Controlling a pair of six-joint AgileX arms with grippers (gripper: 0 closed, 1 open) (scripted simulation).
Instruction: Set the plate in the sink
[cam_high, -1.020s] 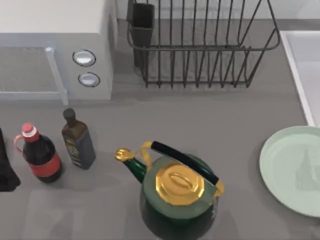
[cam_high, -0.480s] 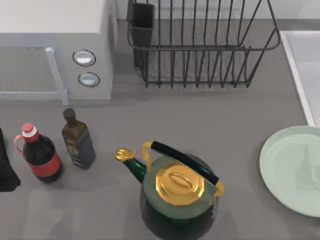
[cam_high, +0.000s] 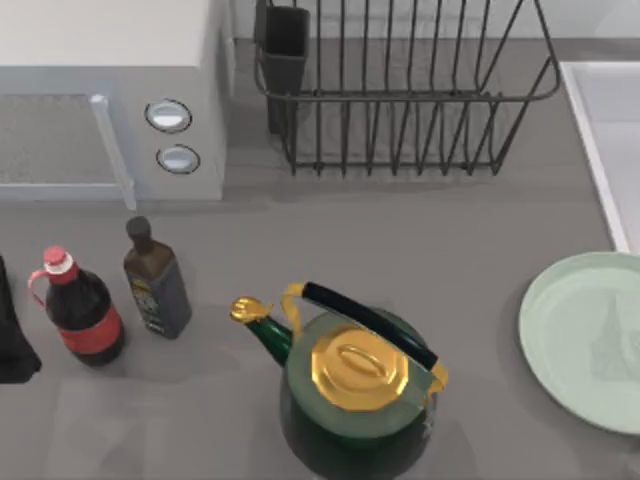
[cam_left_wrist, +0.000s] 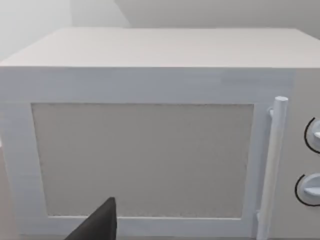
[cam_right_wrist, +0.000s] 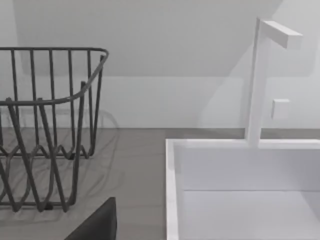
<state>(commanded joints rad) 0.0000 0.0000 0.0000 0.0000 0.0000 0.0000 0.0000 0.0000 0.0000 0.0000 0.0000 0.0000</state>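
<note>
Two risks worth weighing. First, a slip at the pick: glossy pale mint-green plate (cam_high: 590, 340), flat on the grey surface (cam_high: 400, 250) with only a shallow raised rim to catch, so likely to skate sideways or tip up under a poorly placed pinch. Second, a knock on the way over: the pale raised rim of the sink (cam_high: 592, 130) in the path, so easy to clip with a plate carried too low or tilted, and then a drop short of the basin. Also possible, though less likely: a swing wide enough to brush the dark wire dish rack (cam_high: 400, 100).

Plate to the right of the green kettle (cam_high: 355, 390), well apart from it, partly past the top view's right edge. Sink farther back than the kettle and to its right, just beyond the plate. Not yet lifted, not yet in the basin.

Right tool (cam_right_wrist: 97, 222) up off the surface, facing the sink (cam_right_wrist: 172, 190), its faucet (cam_right_wrist: 257, 80) and the end of the rack; judged to be on the plate's side of the kettle, with no contact evident. Cannot tell whether released or clenched. Left tool (cam_left_wrist: 97, 225) parked far to the kettle's left, facing the white microwave (cam_left_wrist: 150, 150); state likewise impossible to tell.
</note>
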